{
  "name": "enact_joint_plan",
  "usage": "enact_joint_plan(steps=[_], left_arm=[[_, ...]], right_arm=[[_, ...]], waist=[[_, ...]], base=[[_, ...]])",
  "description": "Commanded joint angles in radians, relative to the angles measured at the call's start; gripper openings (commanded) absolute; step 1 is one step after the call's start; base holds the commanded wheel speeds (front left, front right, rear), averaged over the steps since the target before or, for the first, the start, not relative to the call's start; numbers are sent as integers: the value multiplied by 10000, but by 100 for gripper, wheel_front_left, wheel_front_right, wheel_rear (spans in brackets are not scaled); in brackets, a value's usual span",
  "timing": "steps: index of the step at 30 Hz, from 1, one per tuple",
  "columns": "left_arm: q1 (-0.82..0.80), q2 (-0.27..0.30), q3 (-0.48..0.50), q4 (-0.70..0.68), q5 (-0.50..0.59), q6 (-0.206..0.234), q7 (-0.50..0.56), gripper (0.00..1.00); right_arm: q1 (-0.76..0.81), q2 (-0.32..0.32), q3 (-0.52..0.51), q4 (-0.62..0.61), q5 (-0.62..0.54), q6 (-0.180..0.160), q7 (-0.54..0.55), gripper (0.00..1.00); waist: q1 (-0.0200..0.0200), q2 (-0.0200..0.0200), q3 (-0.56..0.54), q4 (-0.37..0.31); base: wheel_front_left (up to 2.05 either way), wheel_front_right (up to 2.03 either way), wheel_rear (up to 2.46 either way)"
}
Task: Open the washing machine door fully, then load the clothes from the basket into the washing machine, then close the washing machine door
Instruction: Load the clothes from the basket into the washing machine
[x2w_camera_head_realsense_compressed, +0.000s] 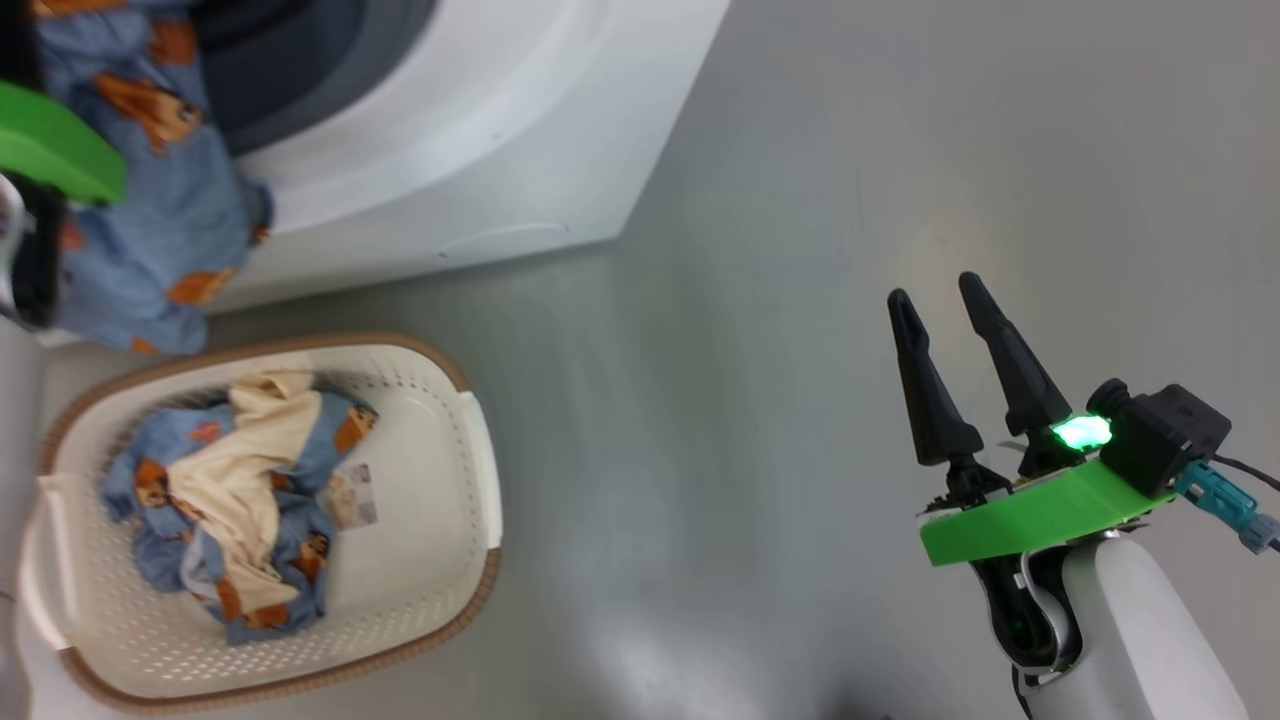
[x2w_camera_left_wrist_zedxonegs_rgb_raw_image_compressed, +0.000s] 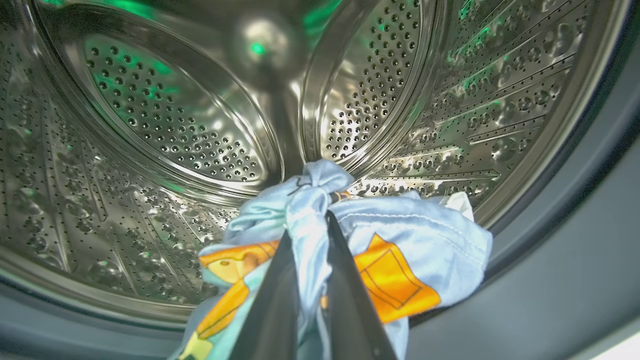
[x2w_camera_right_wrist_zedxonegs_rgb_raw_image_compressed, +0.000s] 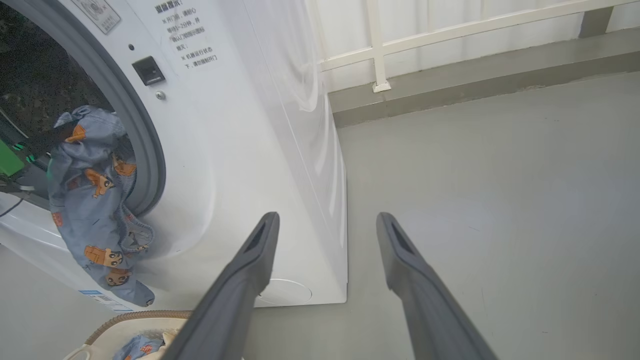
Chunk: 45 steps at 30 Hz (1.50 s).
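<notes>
The white washing machine (x2w_camera_head_realsense_compressed: 480, 120) stands at the upper left, its mouth open; the washing machine door is out of view. My left gripper (x2w_camera_left_wrist_zedxonegs_rgb_raw_image_compressed: 307, 225) is shut on a light blue bear-print garment (x2w_camera_left_wrist_zedxonegs_rgb_raw_image_compressed: 415, 240) at the mouth of the steel drum (x2w_camera_left_wrist_zedxonegs_rgb_raw_image_compressed: 165, 125). That garment (x2w_camera_head_realsense_compressed: 170, 220) trails out over the grey gasket (x2w_camera_right_wrist_zedxonegs_rgb_raw_image_compressed: 150, 150) and down the machine's front (x2w_camera_right_wrist_zedxonegs_rgb_raw_image_compressed: 95, 200). More clothes (x2w_camera_head_realsense_compressed: 250, 480), blue and cream, lie in the cream basket (x2w_camera_head_realsense_compressed: 480, 560) on the floor below. My right gripper (x2w_camera_head_realsense_compressed: 933, 287) hangs open and holds nothing, well to the right over bare floor (x2w_camera_right_wrist_zedxonegs_rgb_raw_image_compressed: 327, 220).
Grey floor (x2w_camera_head_realsense_compressed: 750, 400) spreads to the right of the machine and basket. A low kerb and a white railing (x2w_camera_right_wrist_zedxonegs_rgb_raw_image_compressed: 450, 35) run behind the machine's right side. A round white flap (x2w_camera_right_wrist_zedxonegs_rgb_raw_image_compressed: 285, 292) sits low on the machine's front.
</notes>
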Motion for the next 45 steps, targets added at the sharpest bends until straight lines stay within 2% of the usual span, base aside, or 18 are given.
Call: enact_joint_plan(steps=[1,11,19,20,21,22,34,45], left_arm=[[-662,601,137,76,120,-48,-81,0],[-2372,837,-308,1238,468,-63,22,0],[-3247,831,-109,1139,748,485,-87,0],[-3182,761,-106,1238,736,500,-88,10],[-3130,691,-95,1351,712,538,-89,81],[-3095,635,-89,1415,705,571,-89,100],[-2609,320,-132,1500,674,500,-92,100],[-1641,403,76,603,586,284,-93,100]], right_arm=[[-85,114,255,-309,-45,27,-48,100],[-379,379,262,-488,-78,27,-48,100],[-516,510,173,-505,-169,27,-48,100],[-489,519,134,-519,-180,27,-48,100],[-463,526,98,-528,-189,27,-48,100],[-443,531,70,-535,-198,27,-48,100],[-433,550,-50,-592,-353,27,-48,100],[-467,508,-4,-494,-350,27,-48,100]], waist=[[0,0,883,-568],[0,0,1705,-862],[0,0,1812,-950],[0,0,1791,-934],[0,0,1781,-914],[0,0,1780,-892],[0,0,1503,-501],[0,0,1182,-161]], base=[[0,0,0],[0,0,0],[0,0,0],[0,0,0],[0,0,0],[0,0,0],[0,0,0],[0,0,0]])
